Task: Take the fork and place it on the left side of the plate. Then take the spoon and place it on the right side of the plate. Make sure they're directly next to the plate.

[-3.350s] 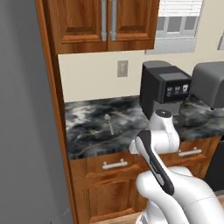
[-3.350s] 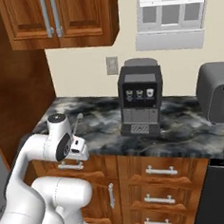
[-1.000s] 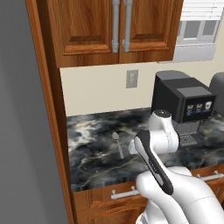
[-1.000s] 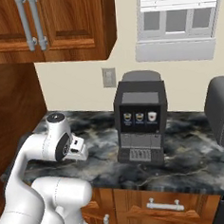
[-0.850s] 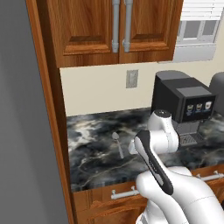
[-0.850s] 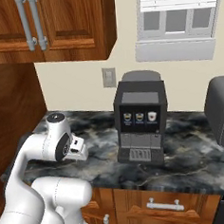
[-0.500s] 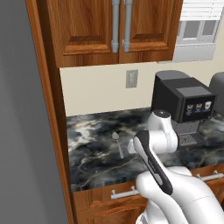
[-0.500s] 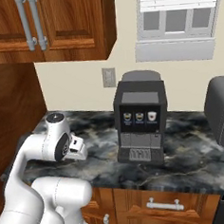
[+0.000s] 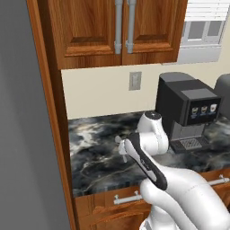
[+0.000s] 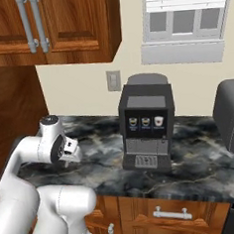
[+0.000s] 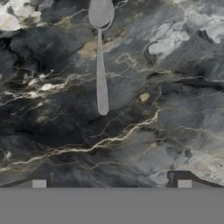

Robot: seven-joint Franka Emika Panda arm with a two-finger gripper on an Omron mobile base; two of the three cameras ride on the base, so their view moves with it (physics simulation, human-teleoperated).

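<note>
In the hand view the spoon (image 11: pixel 101 65) lies flat on the dark marbled table (image 11: pixel 166 109), its bowl at the top edge of the frame and its handle running down toward the centre. The tool (image 11: pixel 111 183) hangs above the table with its tips spread wide at the bottom of the frame, holding nothing. In the right base view a black coffee machine (image 10: pixel 146 121) stands at the centre of the frame.

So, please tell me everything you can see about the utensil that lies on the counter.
The utensil is silver-grey and looks like metal. It has a thin straight handle that widens a little toward its rounded end. Its head is cut off by the top edge of the hand view; the part that shows is smooth and rounded, more like a spoon than a fork. It lies flat on the dark marbled counter, and nothing else touches it.
</note>
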